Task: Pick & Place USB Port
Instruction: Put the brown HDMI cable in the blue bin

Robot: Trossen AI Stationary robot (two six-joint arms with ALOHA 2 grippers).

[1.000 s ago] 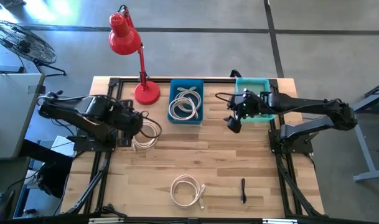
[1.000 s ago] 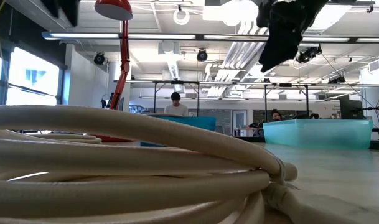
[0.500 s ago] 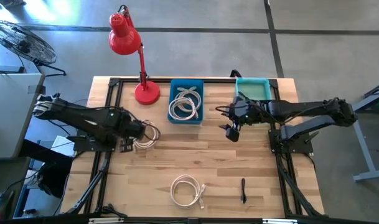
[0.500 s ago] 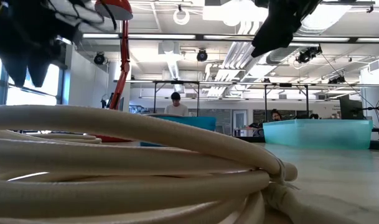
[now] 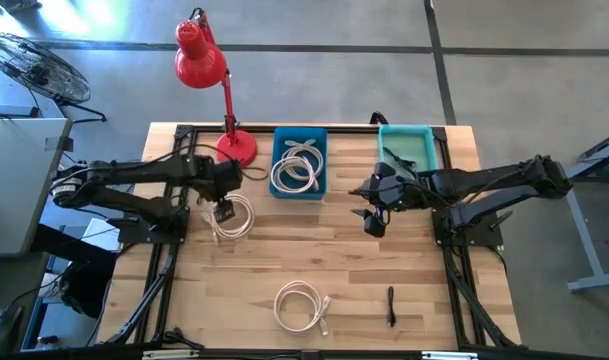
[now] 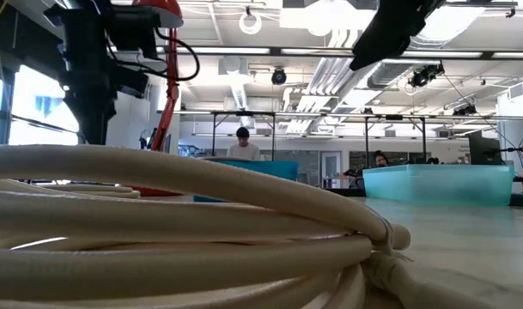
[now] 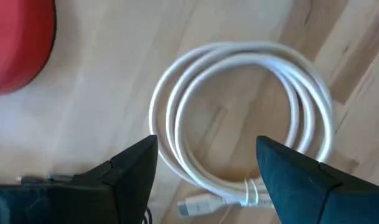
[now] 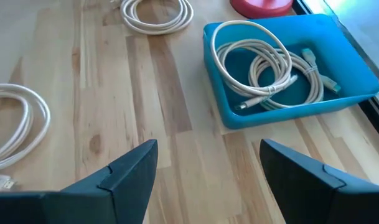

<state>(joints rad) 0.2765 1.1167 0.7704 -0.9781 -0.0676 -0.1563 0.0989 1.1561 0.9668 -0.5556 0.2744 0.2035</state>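
A white coiled cable (image 5: 236,215) lies flat on the wooden table in front of the red lamp. My left gripper (image 5: 224,210) hangs over it, open; in the left wrist view its fingers stand on either side of the coil (image 7: 239,118) without touching it. My right gripper (image 5: 374,220) hovers open over bare table, near side of the teal bin (image 5: 406,150). A second white coil (image 5: 302,305) lies by the near edge and fills the low view (image 6: 158,223). A small black elongated thing (image 5: 391,305) lies to its right.
A blue bin (image 5: 299,165) holding coiled white cables (image 8: 270,62) stands at the far middle. The red lamp's base (image 5: 236,148) stands left of it, close to my left gripper. Bare wood lies between the bins and the near coil. People sit in the room beyond.
My left arm has swung round toward the far edge, and its gripper now comes at the coil from the lamp side, pointing down. My right gripper has moved from beside the teal bin toward the near edge. The cables have stayed where they were.
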